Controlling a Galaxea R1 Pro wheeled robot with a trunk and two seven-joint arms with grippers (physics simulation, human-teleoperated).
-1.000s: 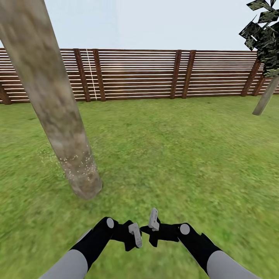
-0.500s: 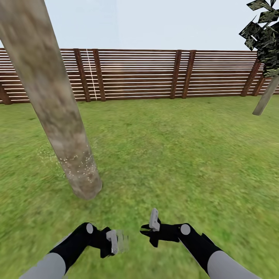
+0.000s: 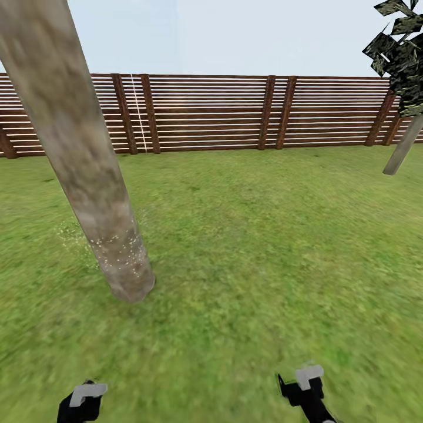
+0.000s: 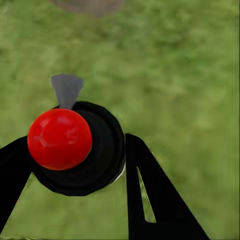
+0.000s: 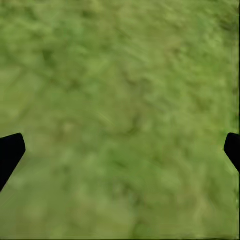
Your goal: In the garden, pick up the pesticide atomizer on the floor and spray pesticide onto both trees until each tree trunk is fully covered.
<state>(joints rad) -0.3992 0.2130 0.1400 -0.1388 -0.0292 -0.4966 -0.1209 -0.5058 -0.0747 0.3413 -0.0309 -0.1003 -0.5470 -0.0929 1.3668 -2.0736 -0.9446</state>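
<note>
The pesticide atomizer [image 4: 60, 139] has a round black body, a red ball top and a grey nozzle. My left gripper [image 4: 75, 155] is shut on it, one black finger on each side, above the grass floor [image 4: 180, 75]. In the head view, that left gripper [image 3: 82, 400] sits at the bottom edge, below and slightly left of a thick mottled grey-brown tree trunk [image 3: 88, 176]. White specks dot the trunk's lower part [image 3: 120, 252]. My right gripper [image 5: 120, 150] is open over bare grass, low in the head view [image 3: 305, 385].
A brown slatted fence [image 3: 211, 111] closes the lawn at the back. At the far right a thin leaning trunk [image 3: 403, 150] carries dark leaves. Open grass [image 3: 264, 235] stretches between the thick trunk and that tree.
Both arms have dropped and spread apart toward the bottom of the head view, the left one going left with the atomizer, the right one going right. The trunk and the camera have stayed put.
</note>
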